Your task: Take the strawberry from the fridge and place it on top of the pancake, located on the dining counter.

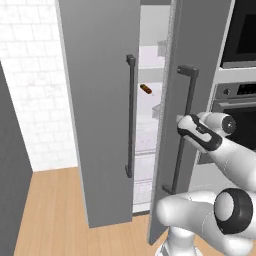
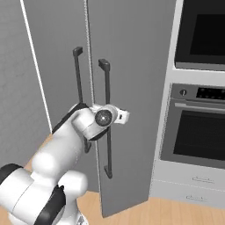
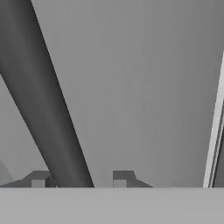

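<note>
The grey fridge (image 1: 107, 100) stands close ahead with only the right door ajar and white shelves showing in the gap. My gripper (image 3: 80, 178) is open, its fingertips (image 3: 122, 177) on either side of the right door's dark bar handle (image 3: 43, 100), a gap left on one side. In the left base view my hand sits against that handle (image 1: 186, 107). An elongated brown-red, sausage-like item (image 1: 145, 89) lies on a shelf inside. The strawberry is hidden. The pancake and the dining counter are out of view.
A built-in oven stack (image 2: 197, 118) with drawers below stands right of the fridge. A white brick wall (image 1: 30, 75) and a dark grey panel (image 1: 10, 175) lie to the left. The right door (image 1: 100, 125) juts over the wood floor (image 1: 55, 210).
</note>
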